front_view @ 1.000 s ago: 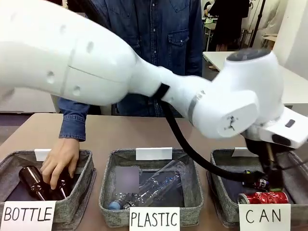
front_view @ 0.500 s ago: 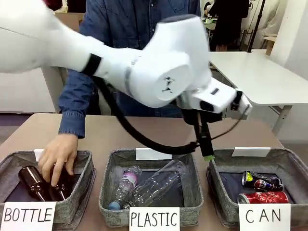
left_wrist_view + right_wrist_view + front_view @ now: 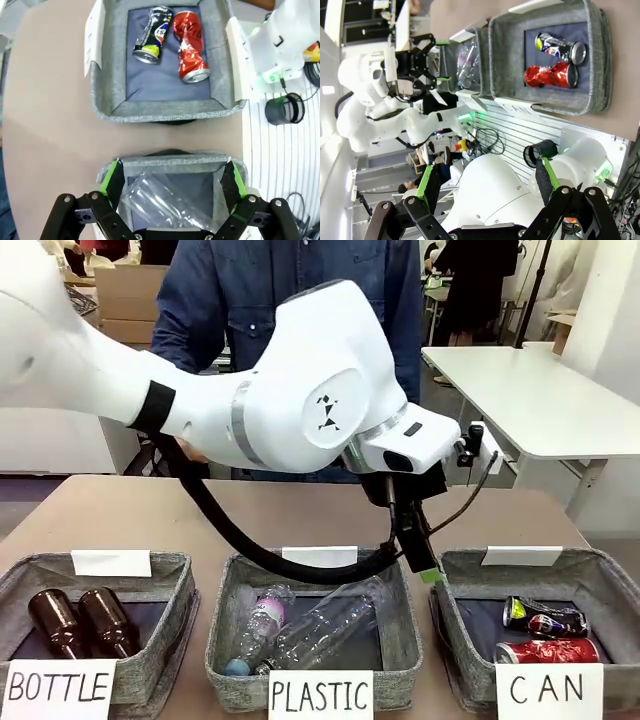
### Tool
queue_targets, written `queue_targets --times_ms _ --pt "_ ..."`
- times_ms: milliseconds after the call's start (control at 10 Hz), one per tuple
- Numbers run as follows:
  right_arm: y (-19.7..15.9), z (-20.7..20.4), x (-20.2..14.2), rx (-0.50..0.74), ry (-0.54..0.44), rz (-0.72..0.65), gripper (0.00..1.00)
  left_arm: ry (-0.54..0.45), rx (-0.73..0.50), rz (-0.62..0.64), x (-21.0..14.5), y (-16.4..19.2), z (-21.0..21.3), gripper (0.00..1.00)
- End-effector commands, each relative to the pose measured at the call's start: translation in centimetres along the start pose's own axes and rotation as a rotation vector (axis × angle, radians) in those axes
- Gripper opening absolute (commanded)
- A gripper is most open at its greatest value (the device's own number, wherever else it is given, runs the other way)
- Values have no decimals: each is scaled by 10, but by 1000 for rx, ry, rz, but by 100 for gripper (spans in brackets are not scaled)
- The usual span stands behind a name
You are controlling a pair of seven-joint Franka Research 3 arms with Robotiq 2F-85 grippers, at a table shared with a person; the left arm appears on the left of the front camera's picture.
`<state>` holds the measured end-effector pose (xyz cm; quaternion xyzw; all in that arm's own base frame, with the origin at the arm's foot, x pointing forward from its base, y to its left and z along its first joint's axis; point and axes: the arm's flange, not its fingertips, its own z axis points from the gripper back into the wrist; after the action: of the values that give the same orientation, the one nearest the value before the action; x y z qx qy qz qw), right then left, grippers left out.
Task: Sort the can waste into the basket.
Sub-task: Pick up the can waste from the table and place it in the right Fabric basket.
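Two crushed cans lie side by side inside the grey CAN basket [image 3: 455, 635]: a dark Pepsi can [image 3: 545, 618] and a red can [image 3: 545, 650]. From above, the left wrist view has the dark can [image 3: 152, 35] next to the red can [image 3: 191, 47] in the basket [image 3: 165, 110]. My left gripper [image 3: 415, 540] hangs open and empty over the gap between the PLASTIC and CAN baskets; its fingers [image 3: 112, 177] are spread wide. My right gripper [image 3: 487, 182] is open and empty, far off to the side of the basket [image 3: 600, 60] holding the dark can [image 3: 557, 47] and the red can [image 3: 552, 75].
The PLASTIC basket [image 3: 225, 640] in the middle holds clear bottles [image 3: 320, 625]. The BOTTLE basket [image 3: 180, 590] at the left holds two brown bottles [image 3: 60, 620]. A person in a denim shirt [image 3: 300, 290] stands at the far side. My left arm's white body [image 3: 250, 390] spans the middle.
My left arm has swung back from over the CAN basket toward the middle. The person's hand has left the BOTTLE basket.
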<state>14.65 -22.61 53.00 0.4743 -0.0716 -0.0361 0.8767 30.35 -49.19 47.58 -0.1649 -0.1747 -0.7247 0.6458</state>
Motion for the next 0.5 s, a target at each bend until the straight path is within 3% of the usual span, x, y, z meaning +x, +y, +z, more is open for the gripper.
queue_targets --times_ms 0,300,400 --pt "3 0 1 7 -24 -17 100 2 73 56 -42 1 34 100" --pt "3 0 1 7 -24 -17 100 114 193 360 -148 17 103 100" --pt "3 0 1 7 -24 -17 100 87 185 531 -201 19 132 100"
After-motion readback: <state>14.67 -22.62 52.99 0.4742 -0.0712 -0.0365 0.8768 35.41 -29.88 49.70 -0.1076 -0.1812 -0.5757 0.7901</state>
